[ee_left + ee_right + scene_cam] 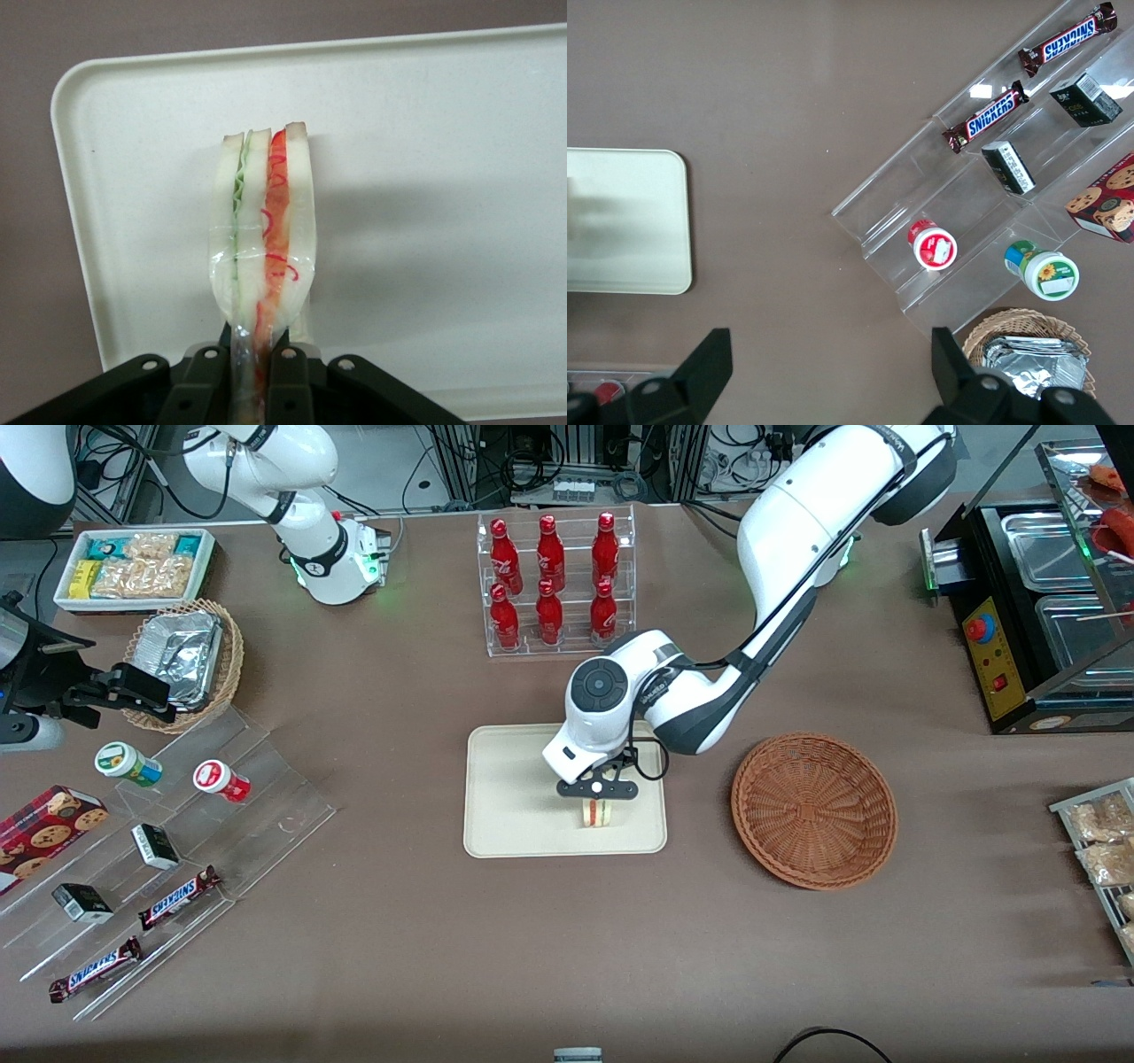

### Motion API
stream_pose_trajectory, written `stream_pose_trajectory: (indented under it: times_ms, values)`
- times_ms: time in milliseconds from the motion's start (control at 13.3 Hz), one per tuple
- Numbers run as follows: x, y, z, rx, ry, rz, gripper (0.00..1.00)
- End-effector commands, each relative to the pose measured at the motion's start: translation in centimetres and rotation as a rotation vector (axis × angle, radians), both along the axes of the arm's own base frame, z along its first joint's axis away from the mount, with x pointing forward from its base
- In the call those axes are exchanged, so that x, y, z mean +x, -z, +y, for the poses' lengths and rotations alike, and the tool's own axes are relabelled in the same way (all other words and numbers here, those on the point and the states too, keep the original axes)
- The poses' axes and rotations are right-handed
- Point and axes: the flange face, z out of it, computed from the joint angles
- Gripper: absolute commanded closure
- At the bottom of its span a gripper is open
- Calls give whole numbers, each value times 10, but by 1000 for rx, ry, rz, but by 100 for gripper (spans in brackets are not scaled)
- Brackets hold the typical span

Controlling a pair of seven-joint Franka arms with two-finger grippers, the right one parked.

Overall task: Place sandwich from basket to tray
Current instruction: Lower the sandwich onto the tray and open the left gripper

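Note:
The sandwich (596, 812) is a pale bread wedge with red, orange and green layers. It stands on edge over the cream tray (505, 815), near the rim nearest the front camera. My left gripper (596, 795) is shut on the sandwich (263, 230), with the wedge pinched between both fingers (292, 376). The cream tray (443, 159) fills the wrist view under the wedge. Whether the wedge touches the tray surface I cannot tell. The reddish-brown wicker basket (814, 808) sits beside the tray toward the working arm's end, with nothing in it.
A clear rack of red bottles (555, 583) stands farther from the front camera than the tray. A clear stepped stand with snack bars and cups (159, 859) and a tan foil basket (183, 662) lie toward the parked arm's end. A food warmer (1036, 602) is at the working arm's end.

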Motion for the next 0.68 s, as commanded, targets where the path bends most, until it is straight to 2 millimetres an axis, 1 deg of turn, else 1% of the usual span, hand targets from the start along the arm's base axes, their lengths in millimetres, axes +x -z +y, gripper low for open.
stream_pose_trajectory:
  times_ms: [0,75,150,226,301,376,451,526,602]
  values:
    - [3,4,-8,0,-2,-16,100]
    - [3,7,-8,0,-2,-13,100]
    - [3,10,-8,0,-2,-9,91]
    - [3,11,-8,-2,-2,-9,54]
    - [3,11,-8,-1,2,-10,8]
    - [3,9,-8,-3,5,-13,1]
    - [4,6,-7,-5,1,-17,1]
    - [9,-6,-7,-9,-6,-34,1]
    - [18,-35,-7,-21,-16,-72,1]
